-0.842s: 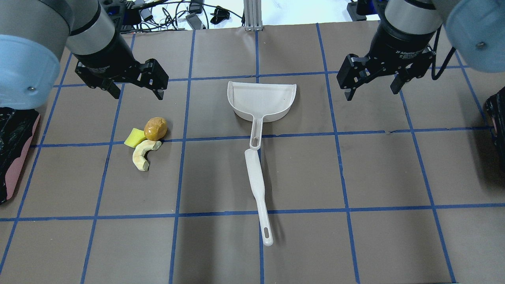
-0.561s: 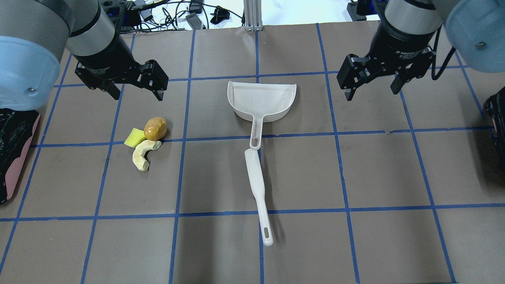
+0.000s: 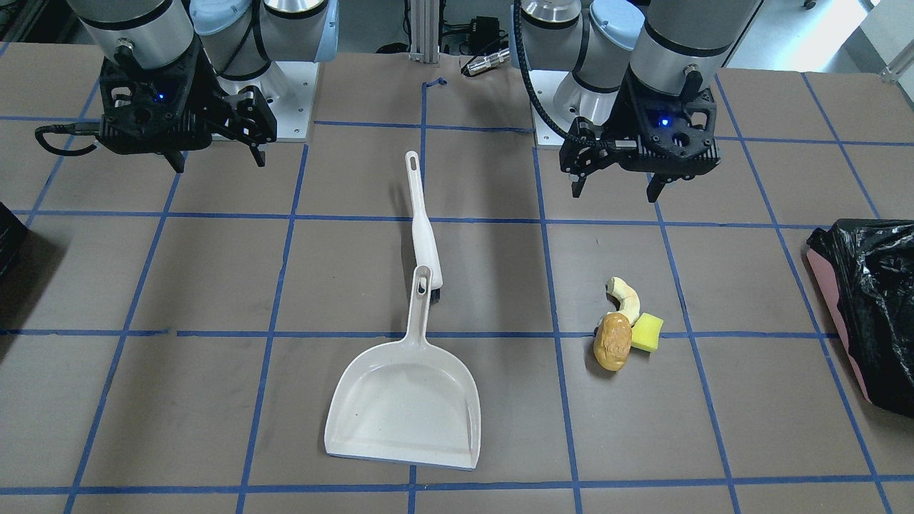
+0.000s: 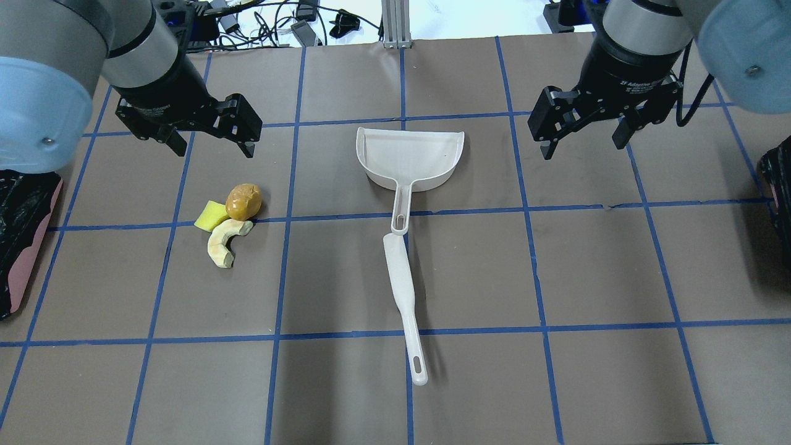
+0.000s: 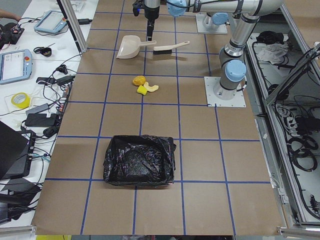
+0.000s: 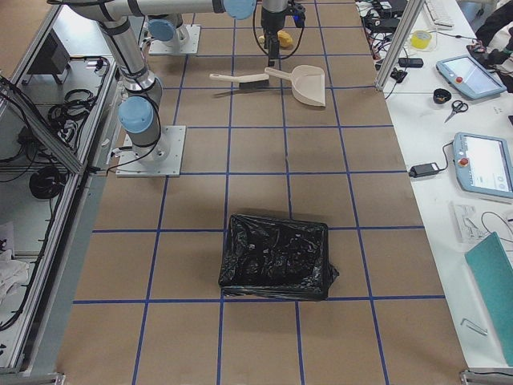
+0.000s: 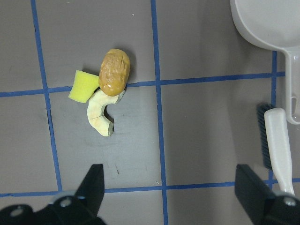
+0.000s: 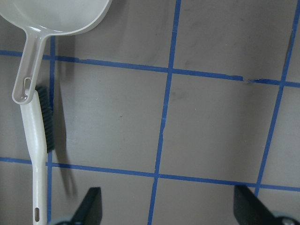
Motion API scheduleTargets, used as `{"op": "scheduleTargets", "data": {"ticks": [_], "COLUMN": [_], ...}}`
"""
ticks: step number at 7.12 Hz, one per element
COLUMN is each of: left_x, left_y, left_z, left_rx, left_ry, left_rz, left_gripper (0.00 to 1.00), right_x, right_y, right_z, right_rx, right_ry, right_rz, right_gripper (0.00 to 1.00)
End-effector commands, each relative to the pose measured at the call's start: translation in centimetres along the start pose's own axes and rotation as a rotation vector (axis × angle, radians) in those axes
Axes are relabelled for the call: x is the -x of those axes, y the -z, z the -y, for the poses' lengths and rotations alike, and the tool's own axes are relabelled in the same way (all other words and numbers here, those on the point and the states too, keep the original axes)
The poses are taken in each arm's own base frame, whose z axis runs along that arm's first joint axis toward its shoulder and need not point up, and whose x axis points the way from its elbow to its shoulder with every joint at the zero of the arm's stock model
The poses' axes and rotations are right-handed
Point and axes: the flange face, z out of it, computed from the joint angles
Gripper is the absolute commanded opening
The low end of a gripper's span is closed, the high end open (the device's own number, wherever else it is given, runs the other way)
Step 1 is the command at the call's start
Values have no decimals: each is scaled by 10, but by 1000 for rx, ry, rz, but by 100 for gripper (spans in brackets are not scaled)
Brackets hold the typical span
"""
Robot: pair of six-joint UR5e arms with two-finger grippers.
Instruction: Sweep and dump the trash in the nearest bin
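The trash [image 4: 241, 207] lies in one small heap on the brown table [image 4: 593, 266], on the robot's left half and right on one of the blue tape lines [image 4: 346, 216]. The orange-brown lump [image 4: 243, 199] has the yellow-green sponge [image 4: 209, 216] pressed against one side and the pale curved peel [image 4: 224, 246] touching it on the side nearer the robot.

The bin [image 4: 28, 238] – pink sides, crinkled black bag – stands at the table's end on that same left side, apart from the heap.

The left gripper [image 4: 214, 150] hangs above the table near the heap, its fingers spread wide with nothing between them and touching none of the pieces. In its wrist view the three pieces sit out ahead of the two fingertips.

Toward the middle of the table the white dustpan [image 4: 411, 157] lies flat, handle pointing back at the robot. The handle's end meets the head of the white brush [image 4: 401, 290], which runs on in nearly the same line.

The right gripper [image 4: 581, 147] hangs above bare table on the other side of the dustpan, just as wide and empty-handed.

A second bin [image 6: 276, 257] – black-bagged too – sits at the table's right end.
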Motion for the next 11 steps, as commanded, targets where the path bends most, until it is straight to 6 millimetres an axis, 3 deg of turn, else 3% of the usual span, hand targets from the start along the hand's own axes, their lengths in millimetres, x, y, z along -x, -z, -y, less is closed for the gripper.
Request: {"op": "scheduleTargets", "data": {"ticks": [1,11], "left_x": [0,-3], "left_y": [-1,0], "left_z": [0,-3], "left_rx": [1,16], "left_ry": [0,-2], "left_rz": [0,-9], "left_gripper": [100,100], "right_x": [-4,-5], "right_y": [-2,-5], "right_z": [1,-1], "right_rx": [8,31], "right_ry": [0,1], "right_rz": [-43,-45], "right_gripper": [100,100]}}
